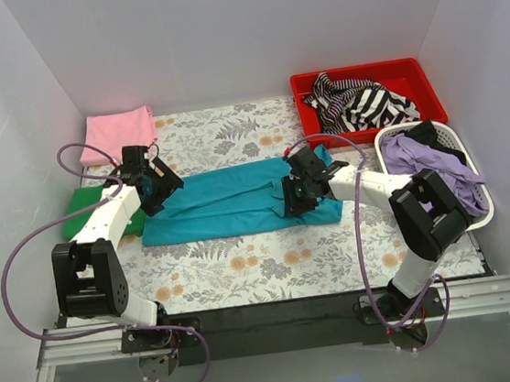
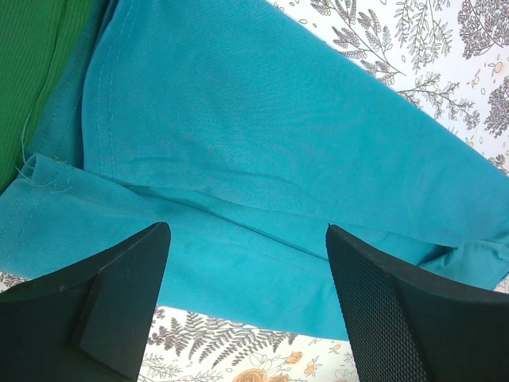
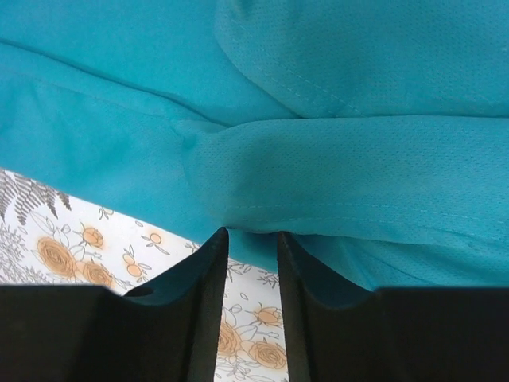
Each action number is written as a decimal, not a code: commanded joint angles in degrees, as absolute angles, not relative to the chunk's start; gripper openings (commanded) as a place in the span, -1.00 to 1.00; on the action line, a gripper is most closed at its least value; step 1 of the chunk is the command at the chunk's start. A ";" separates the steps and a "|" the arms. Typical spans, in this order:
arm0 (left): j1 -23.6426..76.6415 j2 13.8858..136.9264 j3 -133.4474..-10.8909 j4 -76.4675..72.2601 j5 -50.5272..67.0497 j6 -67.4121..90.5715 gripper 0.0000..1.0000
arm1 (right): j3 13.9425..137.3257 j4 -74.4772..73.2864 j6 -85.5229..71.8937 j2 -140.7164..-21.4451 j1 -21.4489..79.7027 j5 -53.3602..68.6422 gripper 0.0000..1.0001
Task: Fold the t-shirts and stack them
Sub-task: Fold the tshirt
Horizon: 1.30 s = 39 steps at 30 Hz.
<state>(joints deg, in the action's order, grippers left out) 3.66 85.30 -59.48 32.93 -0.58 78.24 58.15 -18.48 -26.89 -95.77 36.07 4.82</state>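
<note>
Presently, the left gripper (image 2: 246,231) stands wide over the teal t-shirt (image 1: 228,199). The right gripper (image 3: 250,235) is narrow at its hem; grip undetermined.

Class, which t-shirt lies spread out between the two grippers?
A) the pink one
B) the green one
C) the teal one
C: the teal t-shirt reaches from the left gripper to the right gripper, while the pink t-shirt and the green t-shirt lie off to the left.

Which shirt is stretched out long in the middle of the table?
The teal t-shirt, lying long across the middle. The pink t-shirt and the green t-shirt are small folded piles at the left side.
</note>
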 commanded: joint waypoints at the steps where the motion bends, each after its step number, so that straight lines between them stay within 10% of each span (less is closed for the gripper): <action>1: 3.78 84.90 -59.06 32.61 -0.79 77.34 0.56 | 58.88 -16.44 -27.42 -97.37 36.39 3.78 -0.28; 12: 3.78 86.66 -60.03 32.96 -0.70 76.73 0.56 | 61.34 -16.61 -26.02 -98.88 36.39 3.08 -0.97; 23: 3.78 88.15 -60.12 32.34 -0.09 76.82 0.56 | 64.34 -16.79 -24.26 -97.12 36.39 2.90 -0.97; 27: 3.78 88.33 -59.94 32.34 0.00 76.38 0.56 | 64.43 -18.46 -24.35 -98.09 36.47 2.99 -0.02; 39: 3.69 89.47 -59.85 32.08 1.67 76.29 0.55 | 65.82 -18.37 -23.56 -99.66 36.47 0.53 -0.11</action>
<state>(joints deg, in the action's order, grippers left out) 3.66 88.99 -59.51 32.64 0.56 77.08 62.65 -18.24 -24.51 -98.96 36.14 2.26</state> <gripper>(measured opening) 0.780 0.455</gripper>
